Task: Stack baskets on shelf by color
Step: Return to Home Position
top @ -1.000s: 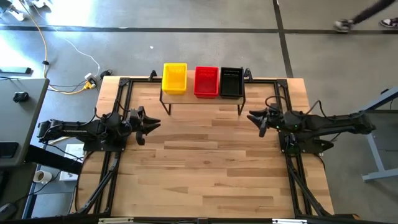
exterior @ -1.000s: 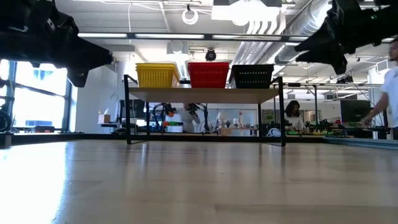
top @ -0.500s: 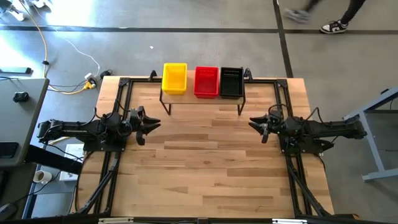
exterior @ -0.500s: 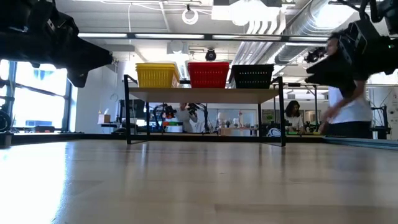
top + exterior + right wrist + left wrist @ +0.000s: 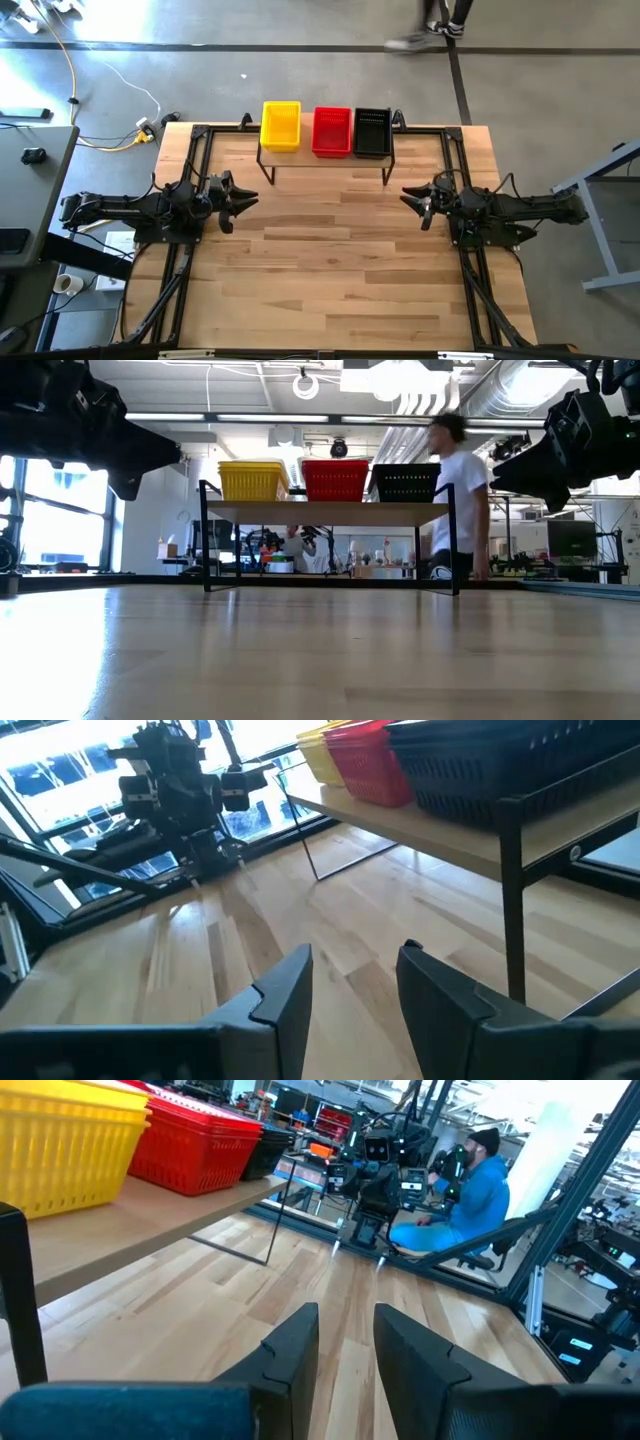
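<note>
Three basket colours stand side by side on the shelf [image 5: 325,160] at the table's far edge: yellow baskets [image 5: 281,126], red baskets [image 5: 332,131] and black baskets [image 5: 373,131]. They rest by their bottoms on the plank [image 5: 330,513]. How many are nested in each I cannot tell. My left gripper [image 5: 249,200] hovers open over the table's left side, clear of the shelf's left leg. My right gripper [image 5: 405,197] hovers open over the right side, on the near side of the shelf's right leg. Both hold nothing; the wrist views show a bare gap at my left gripper [image 5: 346,1325] and my right gripper [image 5: 355,965].
Bare wooden tabletop [image 5: 340,260] lies between the two arms and toward the near edge. Black frame rails [image 5: 200,135] run along the table's sides. A person [image 5: 460,500] walks past beyond the far edge. Another person [image 5: 465,1195] in blue sits farther off.
My right gripper has come down and drawn back a little toward the table's right edge, then held still. My left arm has kept still. The baskets stay in place. A person has walked across behind the table's far edge.
</note>
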